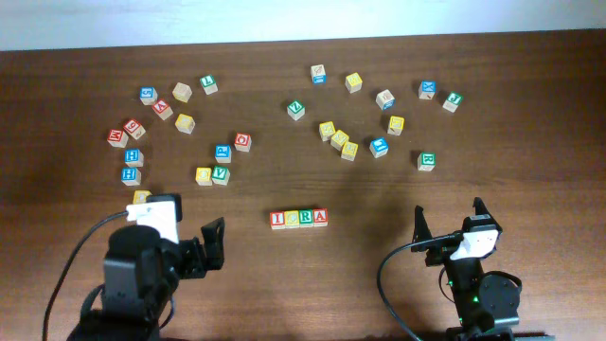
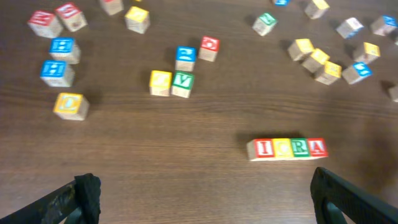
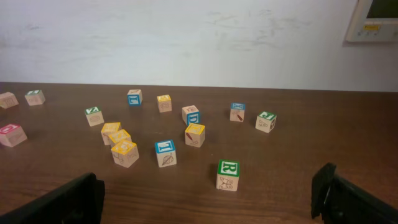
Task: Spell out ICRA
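Observation:
Four letter cubes stand touching in a row reading I, C, R, A near the table's front middle: red I (image 1: 277, 220), yellow C (image 1: 292, 219), green R (image 1: 306, 218), red A (image 1: 320, 217). The row also shows in the left wrist view, from the I (image 2: 264, 149) to the A (image 2: 317, 147). My left gripper (image 1: 189, 237) (image 2: 204, 190) is open and empty, to the left of the row and nearer the front edge. My right gripper (image 1: 450, 220) (image 3: 208, 190) is open and empty, to the right of the row.
Several loose cubes lie at the back left, among them a yellow one (image 1: 142, 196) just ahead of my left arm. More lie at the back right, with a second green R cube (image 1: 426, 160) (image 3: 227, 175) nearest my right gripper. A white wall runs behind the table.

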